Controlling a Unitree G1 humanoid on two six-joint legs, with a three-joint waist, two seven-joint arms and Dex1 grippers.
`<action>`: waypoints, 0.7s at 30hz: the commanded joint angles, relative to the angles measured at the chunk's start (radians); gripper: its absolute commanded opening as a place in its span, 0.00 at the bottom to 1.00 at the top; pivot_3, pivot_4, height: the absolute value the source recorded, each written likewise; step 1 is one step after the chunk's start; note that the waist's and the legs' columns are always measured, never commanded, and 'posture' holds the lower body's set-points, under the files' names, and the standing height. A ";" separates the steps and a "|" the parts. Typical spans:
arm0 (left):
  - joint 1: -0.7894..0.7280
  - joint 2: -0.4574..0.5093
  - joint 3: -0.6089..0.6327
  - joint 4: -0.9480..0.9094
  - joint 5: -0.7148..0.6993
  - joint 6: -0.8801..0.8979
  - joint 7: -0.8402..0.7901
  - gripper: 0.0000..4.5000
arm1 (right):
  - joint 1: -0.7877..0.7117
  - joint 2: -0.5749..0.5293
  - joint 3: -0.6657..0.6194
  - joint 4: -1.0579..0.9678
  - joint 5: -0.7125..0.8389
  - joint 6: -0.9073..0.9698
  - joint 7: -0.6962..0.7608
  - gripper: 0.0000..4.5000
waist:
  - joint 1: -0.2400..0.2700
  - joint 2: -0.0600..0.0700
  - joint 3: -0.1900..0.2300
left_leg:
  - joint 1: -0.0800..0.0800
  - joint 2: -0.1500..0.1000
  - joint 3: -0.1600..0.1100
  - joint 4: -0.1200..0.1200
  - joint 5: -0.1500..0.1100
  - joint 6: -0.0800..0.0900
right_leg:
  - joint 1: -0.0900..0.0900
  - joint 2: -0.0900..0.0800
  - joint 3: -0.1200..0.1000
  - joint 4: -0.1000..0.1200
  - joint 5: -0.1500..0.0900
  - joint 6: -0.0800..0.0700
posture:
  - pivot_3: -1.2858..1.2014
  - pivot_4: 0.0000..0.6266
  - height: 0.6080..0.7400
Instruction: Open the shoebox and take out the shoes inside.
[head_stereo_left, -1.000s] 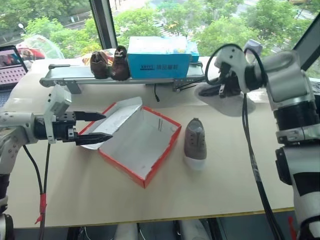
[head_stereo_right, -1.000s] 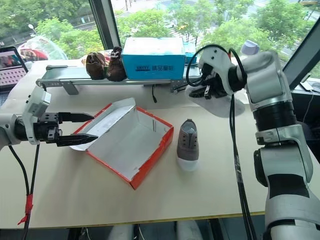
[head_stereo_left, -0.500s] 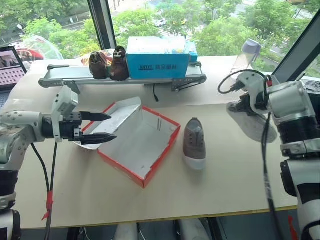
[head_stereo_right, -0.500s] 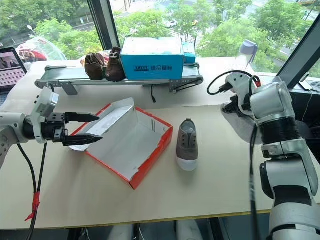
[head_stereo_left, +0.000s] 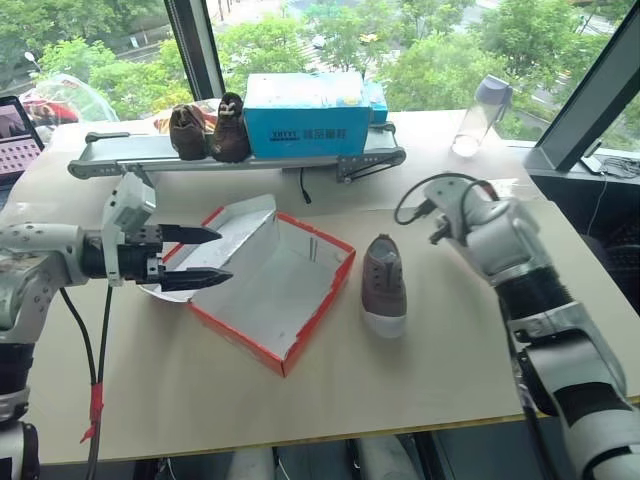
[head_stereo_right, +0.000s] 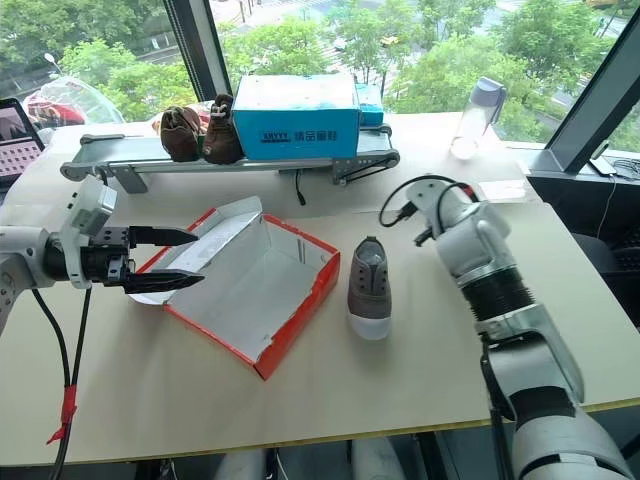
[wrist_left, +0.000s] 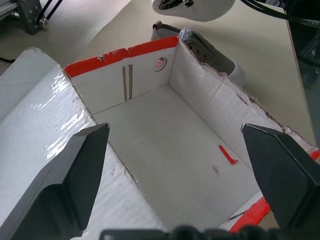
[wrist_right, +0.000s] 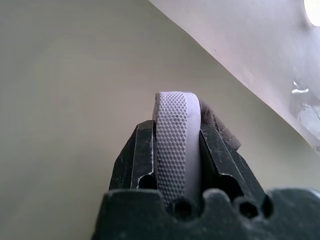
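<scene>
Window-side table (head_stereo_left: 330, 400): shoebox (head_stereo_left: 275, 285) open and empty, one shoe (head_stereo_left: 384, 286) lying just right of it. Left gripper (head_stereo_left: 200, 255) spread wide at the lid edge, holding nothing. Right gripper (wrist_right: 177, 165) pinches the second shoe (wrist_right: 172, 135) by its sole edge, low over the table. Risk: narrow rim grip, so the shoe could twist out and tumble, or land on the first one.
</scene>
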 joint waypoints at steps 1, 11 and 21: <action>-0.011 0.024 0.039 -0.020 -0.003 0.007 0.003 1.00 | 0.002 -0.002 -0.004 -0.034 -0.003 0.023 -0.013 0.48 | 0.005 0.000 0.000 | 0.000 0.000 0.000 0.000 0.000 0.000 | 0.000 0.000 0.000 0.000 0.000 0.000 | 0.52 0.24 1.00; -0.009 0.034 0.050 -0.026 -0.006 0.023 -0.002 1.00 | -0.079 0.062 -0.074 -0.083 0.077 0.166 0.007 0.99 | 0.012 0.000 0.000 | 0.000 0.000 0.000 0.002 0.000 0.000 | 0.001 0.000 0.000 0.000 0.000 0.001 | 0.52 0.24 1.00; -0.025 0.032 0.036 -0.012 0.007 0.012 -0.005 1.00 | -0.260 0.129 -0.329 -0.010 0.251 0.286 -0.044 0.99 | 0.010 0.000 0.000 | 0.000 0.000 -0.001 0.001 0.000 0.000 | 0.001 0.000 -0.001 0.000 0.001 -0.001 | 0.52 0.24 1.00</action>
